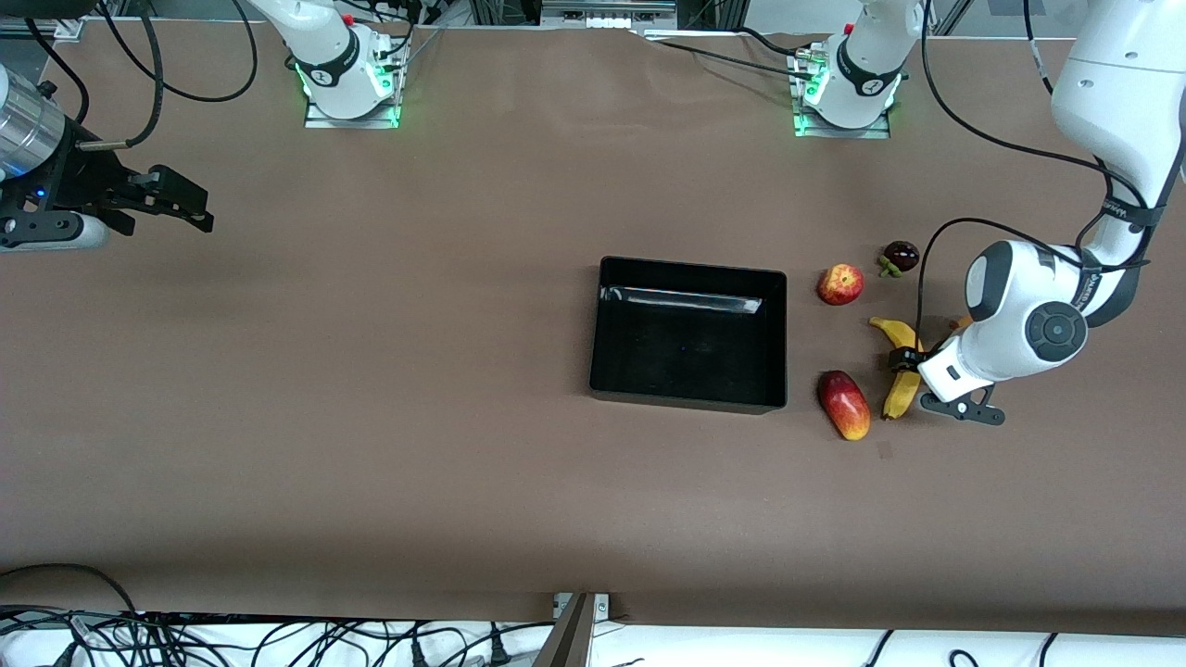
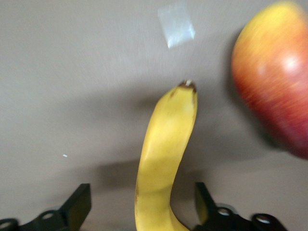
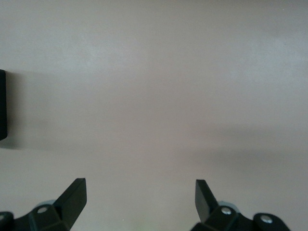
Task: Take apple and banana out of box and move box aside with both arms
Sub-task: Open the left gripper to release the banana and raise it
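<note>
The curved yellow banana [image 1: 902,394] lies on the table at the left arm's end, beside the box. My left gripper [image 1: 904,358] is down over its middle. In the left wrist view the banana [image 2: 166,154] runs between the two fingers of my left gripper [image 2: 142,195], which stands open: one finger is well apart from it, the other close beside it. The small red apple [image 1: 840,283] sits farther from the front camera, apart from the gripper. The black box [image 1: 611,384] rests mid-table with nothing in it. My right gripper [image 1: 176,206] waits open over bare table at the right arm's end, fingers [image 3: 74,195] wide.
An elongated red-yellow fruit [image 1: 844,405] lies close beside the banana, between it and the box, and shows large in the left wrist view [image 2: 276,82]. A small dark purple fruit [image 1: 900,256] sits beside the apple. A pale tape patch [image 2: 176,24] marks the table past the banana's tip.
</note>
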Controlling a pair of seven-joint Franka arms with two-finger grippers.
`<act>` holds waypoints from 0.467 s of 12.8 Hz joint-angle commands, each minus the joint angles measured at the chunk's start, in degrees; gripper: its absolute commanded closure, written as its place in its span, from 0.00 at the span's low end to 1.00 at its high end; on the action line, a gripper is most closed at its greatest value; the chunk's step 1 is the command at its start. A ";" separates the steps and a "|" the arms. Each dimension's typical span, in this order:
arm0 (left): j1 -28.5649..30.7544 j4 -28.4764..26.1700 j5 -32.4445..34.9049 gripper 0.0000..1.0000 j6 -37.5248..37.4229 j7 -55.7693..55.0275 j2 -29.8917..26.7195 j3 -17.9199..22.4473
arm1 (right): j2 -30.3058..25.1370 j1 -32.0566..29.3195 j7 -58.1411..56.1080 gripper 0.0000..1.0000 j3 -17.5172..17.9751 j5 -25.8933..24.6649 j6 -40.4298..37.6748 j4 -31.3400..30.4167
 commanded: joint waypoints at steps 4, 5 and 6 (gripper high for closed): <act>0.31 17.76 0.12 0.00 -32.75 0.15 -7.21 -9.09 | 0.28 -0.38 0.73 0.00 0.57 -0.01 -0.46 1.00; 0.14 22.60 0.12 0.00 -37.34 0.49 -7.21 -10.24 | 0.28 -0.38 0.73 0.00 0.57 -0.01 -0.37 1.00; 0.14 26.04 0.12 0.00 -40.96 0.58 -7.21 -11.47 | 0.28 -0.38 0.73 0.00 0.66 -0.01 -0.37 1.00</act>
